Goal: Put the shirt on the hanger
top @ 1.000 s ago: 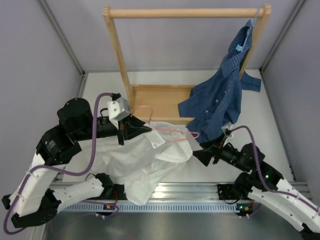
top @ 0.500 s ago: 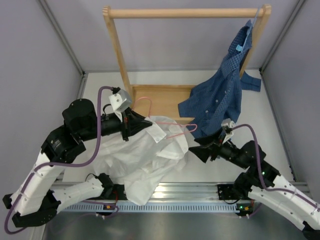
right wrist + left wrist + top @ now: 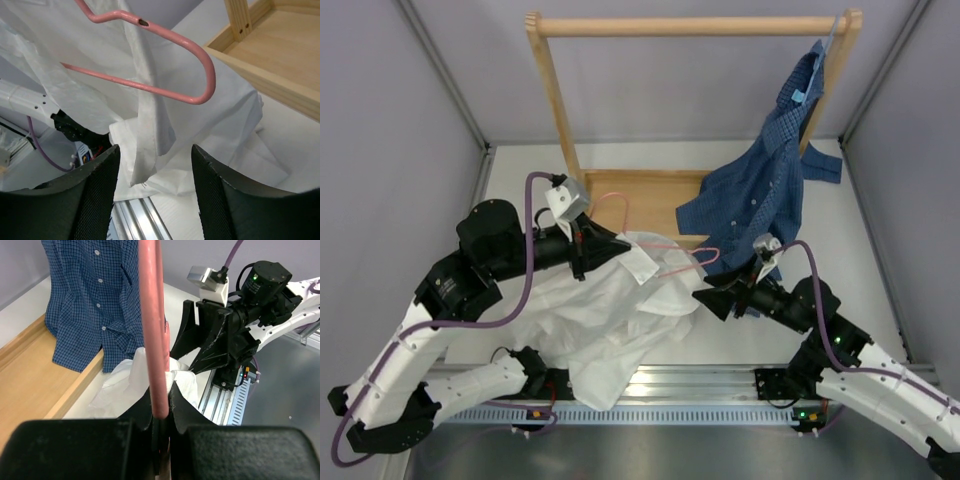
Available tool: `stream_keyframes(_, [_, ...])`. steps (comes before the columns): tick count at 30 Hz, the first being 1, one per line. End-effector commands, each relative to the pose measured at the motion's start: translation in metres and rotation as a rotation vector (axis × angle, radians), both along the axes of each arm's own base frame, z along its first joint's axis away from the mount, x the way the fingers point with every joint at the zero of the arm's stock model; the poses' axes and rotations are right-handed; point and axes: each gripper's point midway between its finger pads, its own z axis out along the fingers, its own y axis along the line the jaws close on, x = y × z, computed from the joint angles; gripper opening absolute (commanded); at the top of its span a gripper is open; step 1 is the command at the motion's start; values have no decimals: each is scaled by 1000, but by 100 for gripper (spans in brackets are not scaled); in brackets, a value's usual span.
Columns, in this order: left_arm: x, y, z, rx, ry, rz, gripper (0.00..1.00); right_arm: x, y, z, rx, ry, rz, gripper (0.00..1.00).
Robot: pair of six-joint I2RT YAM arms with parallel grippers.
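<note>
The white shirt point(image 3: 610, 320) lies crumpled on the table between the arms and drapes over the near rail. The pink wire hanger point(image 3: 665, 245) is lifted above it, with part of the shirt hanging over its frame. My left gripper point(image 3: 592, 245) is shut on the hanger wire point(image 3: 152, 330). My right gripper point(image 3: 713, 298) is open, just right of the hanger's end loop point(image 3: 197, 75). A white shirt edge point(image 3: 147, 145) hangs between its fingers, untouched.
A wooden rack point(image 3: 560, 110) with a top rail and a base tray point(image 3: 630, 200) stands at the back. A dark blue checked shirt point(image 3: 760, 190) hangs from the rail's right end. Grey walls close in left and right.
My left gripper has moved the hanger slightly back, pulling the shirt with it. My right gripper has moved up toward the hanger's end.
</note>
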Motion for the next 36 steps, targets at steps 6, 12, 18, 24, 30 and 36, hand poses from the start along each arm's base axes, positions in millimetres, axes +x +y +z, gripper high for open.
stream_keyframes(6, [5,-1,29,-97,-64,27,0,4,24,16,67,-40,69,3])
stream_keyframes(12, [-8,11,39,-116,-111,13,0,50,-18,7,-68,-17,-272,0])
stream_keyframes(18, [-11,29,19,-62,-165,54,0,85,-47,30,-284,-17,-437,0])
stream_keyframes(24, [6,48,-11,17,-152,191,0,91,-55,88,-281,-92,-466,0])
stream_keyframes(30, [45,60,-15,54,-105,409,0,58,-20,121,-194,-161,-204,0])
stream_keyframes(36, [52,19,13,-148,-61,320,0,5,28,108,2,-96,120,0])
